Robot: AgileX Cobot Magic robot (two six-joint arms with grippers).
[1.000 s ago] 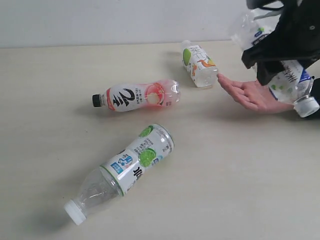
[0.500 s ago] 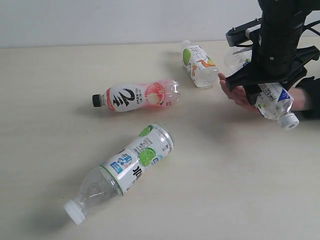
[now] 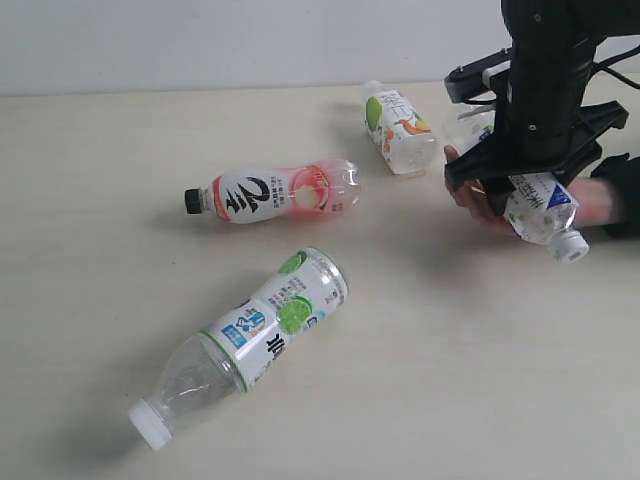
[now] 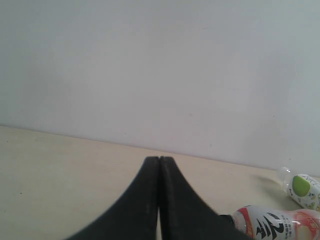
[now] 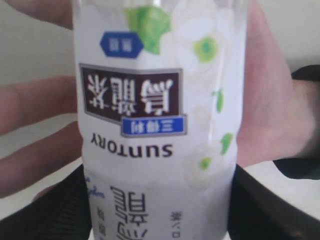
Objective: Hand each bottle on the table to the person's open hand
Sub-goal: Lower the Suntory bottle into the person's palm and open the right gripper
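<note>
Right gripper (image 3: 522, 172) grasps blue-white bottle (image 3: 541, 208) over open hand (image 3: 474, 196), near far right corner of table (image 3: 450, 380). Left gripper (image 4: 159, 170) clenched, empty.

pink-white bottle (image 3: 275, 190), green-lime bottle (image 3: 272, 322), blue-white bottle (image 3: 538, 205), beige table (image 3: 450, 350)

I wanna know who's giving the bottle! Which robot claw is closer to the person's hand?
Right. The right gripper holds the blue-white bottle right over the person's open hand. The left gripper is shut and empty, outside the exterior view; its camera shows no hand.
</note>
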